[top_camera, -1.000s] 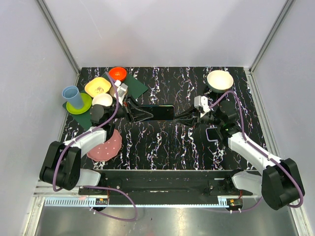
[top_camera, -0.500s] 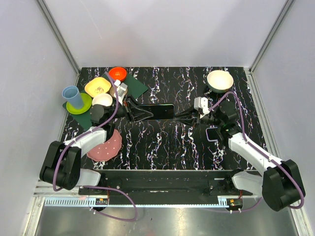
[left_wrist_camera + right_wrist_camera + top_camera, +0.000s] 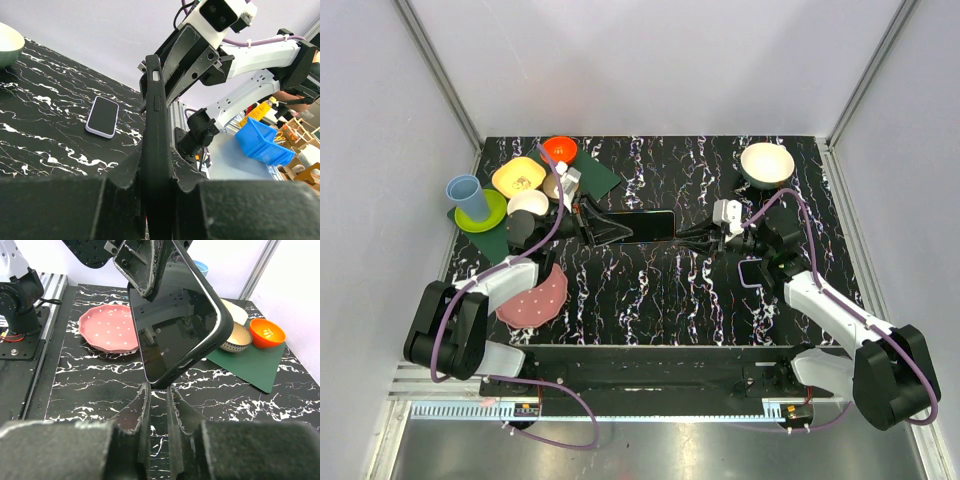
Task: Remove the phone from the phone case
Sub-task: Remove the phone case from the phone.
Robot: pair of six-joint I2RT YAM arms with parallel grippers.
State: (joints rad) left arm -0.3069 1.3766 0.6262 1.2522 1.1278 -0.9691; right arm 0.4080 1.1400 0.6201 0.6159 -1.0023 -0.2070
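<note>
A black phone in a dark phone case (image 3: 642,226) is held above the table between the two arms. My left gripper (image 3: 605,232) is shut on its left end; in the left wrist view the case (image 3: 152,115) stands edge-on between the fingers, at my left gripper (image 3: 159,170). My right gripper (image 3: 682,237) is at the right end. In the right wrist view the glossy screen (image 3: 175,325) faces the camera, and my right gripper (image 3: 159,390) is closed to a narrow gap on the lower corner.
A second phone in a lilac case (image 3: 752,272) lies flat under the right arm. A pink plate (image 3: 535,297), a blue cup (image 3: 467,196), bowls and a green mat (image 3: 592,176) crowd the left side. A cream bowl (image 3: 766,163) stands at the back right.
The right gripper has barely moved and is still closed on the phone's corner. The left gripper and the phone have shifted very little.
</note>
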